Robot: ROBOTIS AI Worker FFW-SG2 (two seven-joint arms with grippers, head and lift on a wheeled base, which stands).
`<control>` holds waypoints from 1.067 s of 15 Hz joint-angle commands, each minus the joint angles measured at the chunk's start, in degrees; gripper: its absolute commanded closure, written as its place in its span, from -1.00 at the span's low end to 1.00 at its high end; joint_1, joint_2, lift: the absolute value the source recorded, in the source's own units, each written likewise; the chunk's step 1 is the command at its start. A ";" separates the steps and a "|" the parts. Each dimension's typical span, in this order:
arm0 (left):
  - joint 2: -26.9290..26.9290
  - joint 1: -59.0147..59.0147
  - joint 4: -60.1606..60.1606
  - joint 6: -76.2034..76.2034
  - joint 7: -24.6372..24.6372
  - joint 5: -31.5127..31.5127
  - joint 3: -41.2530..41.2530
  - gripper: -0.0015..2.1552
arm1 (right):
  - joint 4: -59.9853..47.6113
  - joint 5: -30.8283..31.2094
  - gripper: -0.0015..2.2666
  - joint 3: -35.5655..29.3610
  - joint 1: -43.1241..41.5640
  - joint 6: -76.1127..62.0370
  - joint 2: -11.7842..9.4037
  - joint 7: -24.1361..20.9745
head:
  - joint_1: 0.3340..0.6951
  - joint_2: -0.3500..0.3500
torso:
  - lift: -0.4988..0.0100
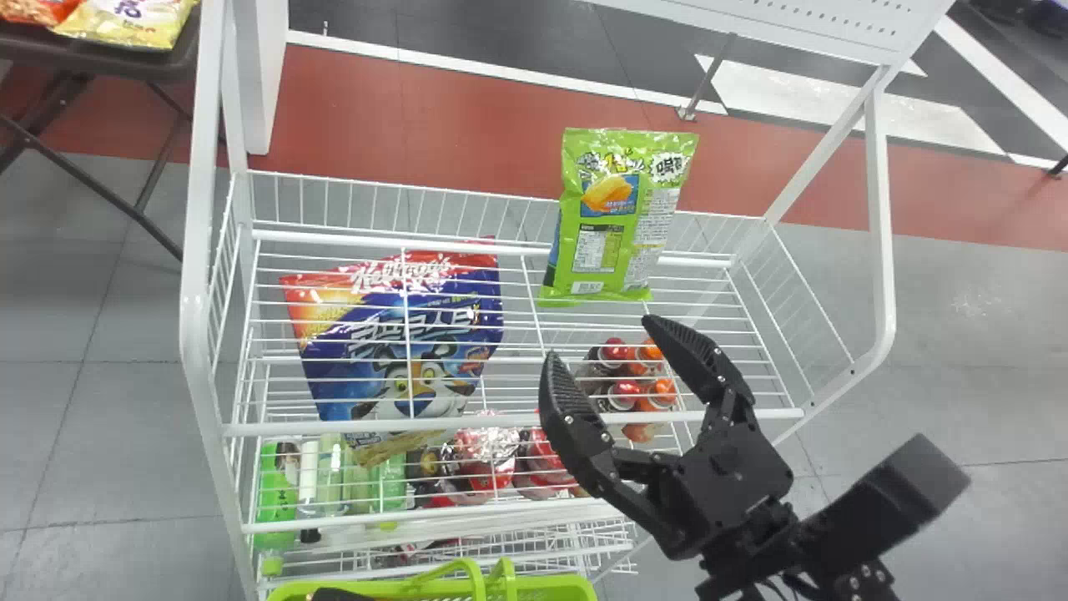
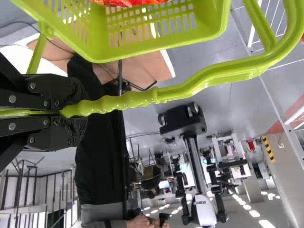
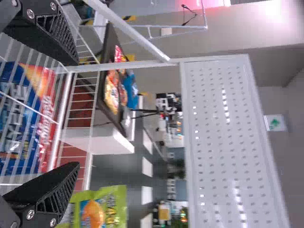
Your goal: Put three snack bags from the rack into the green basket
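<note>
One snack bag, the green one (image 1: 622, 225), stands upright on the top shelf of the rack (image 1: 334, 428), near its back rail (image 1: 526, 249), and my right fingers (image 1: 571, 411) are spread wide just short of it, touching nothing. My likely step is the approach to it. What worries me is my aim: the opening points somewhat to the bag's left, so if I went straight in, my right-hand finger could strike the film and shove the bag backward over that low rail. Dipping too far is the other trap; a fingertip could snag in the shelf wires or knock the front rail. I should shift right and swing square before closing. The film looks slick and puffed, so a shallow pinch may let it slide out, and a hard one may burst it.

My left fingers (image 2: 73, 130) are shut around the handle (image 2: 128, 100) of the green basket (image 1: 559, 587), which sits low at the rack's front. Held at the handle alone, it could swing or tip if I dropped a bag on one side. Something red and shiny (image 2: 130, 2) is in it; I cannot tell whether that counts as a snack bag.
</note>
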 commanded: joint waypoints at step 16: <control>-0.09 0.45 -0.53 -0.06 -0.31 -0.06 0.04 0.31 | 2.65 -3.49 -0.93 -0.37 2.68 -4.78 1.03 -3.48 | 1.00 -1.00 | 0.96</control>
